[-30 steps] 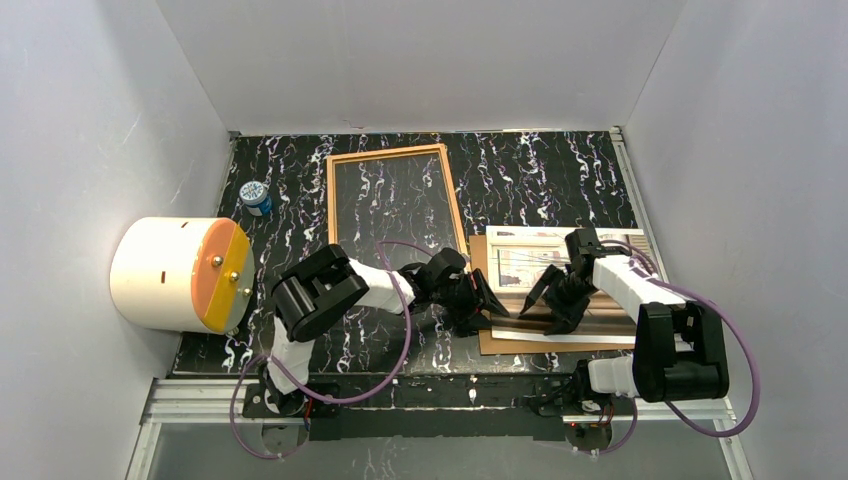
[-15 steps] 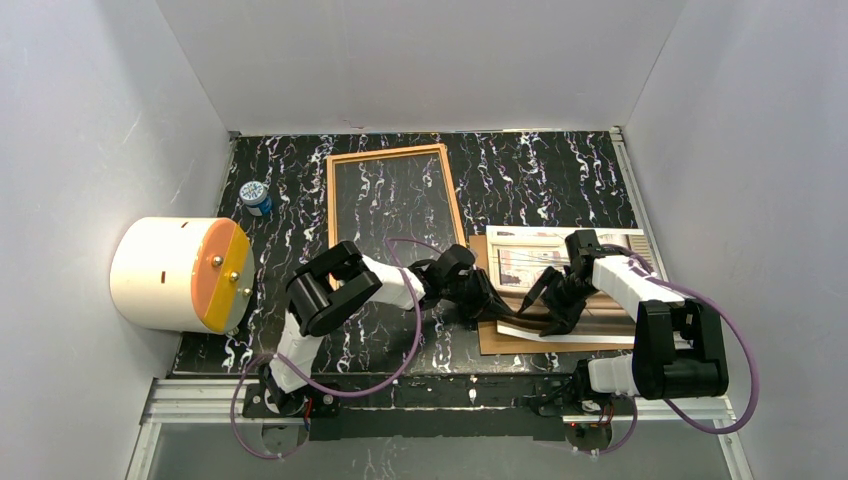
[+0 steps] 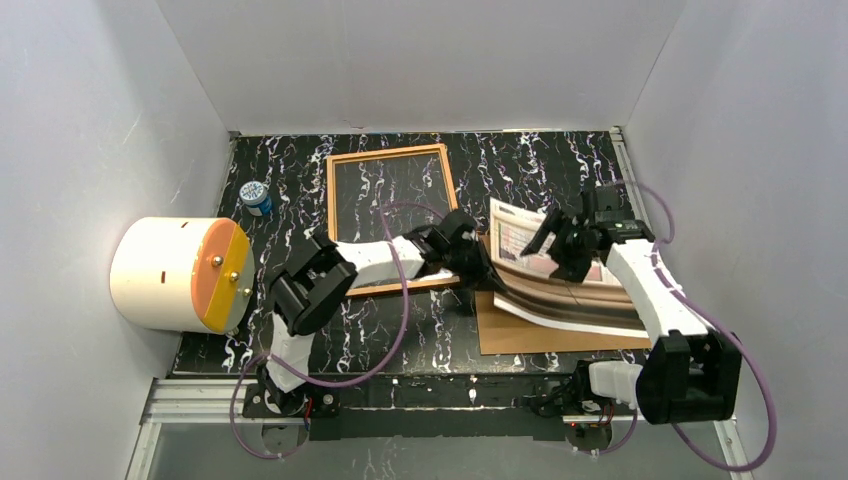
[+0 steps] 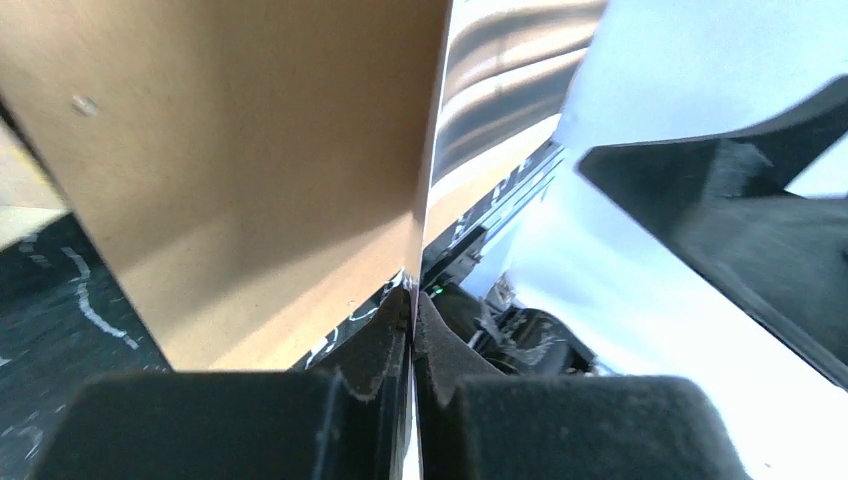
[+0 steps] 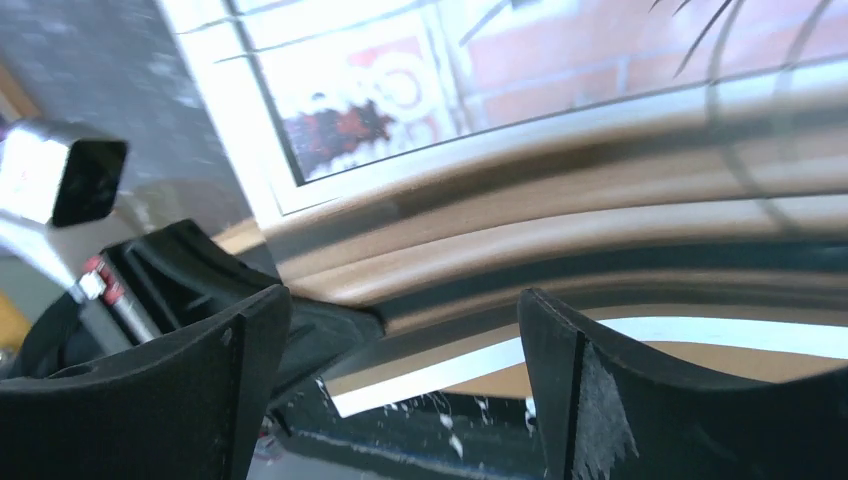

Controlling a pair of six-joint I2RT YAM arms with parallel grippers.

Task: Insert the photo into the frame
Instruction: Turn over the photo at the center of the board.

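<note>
The photo [image 3: 565,285], a print of a room with beige-brown curtains, is lifted off the brown backing board [image 3: 540,337] and bows upward. My left gripper [image 3: 487,272] is shut on its left edge; in the left wrist view the thin sheet [image 4: 500,70] runs up from between the closed jaws [image 4: 410,305]. My right gripper [image 3: 553,248] hangs open just above the print's far part, and the right wrist view shows the photo [image 5: 560,140] beyond its spread fingers [image 5: 230,390], with nothing between them. The orange-brown frame [image 3: 332,215] lies flat to the left of the photo.
A white cylinder with an orange face [image 3: 175,275] lies at the left edge. A small blue jar [image 3: 256,197] stands behind it. White walls close in the black marbled table [image 3: 560,165] on three sides. The left arm's forearm crosses the frame's near edge.
My left gripper has shut on the photo's left edge and raised it, so the print now bows. The right gripper has opened wider and lifted back off the print.
</note>
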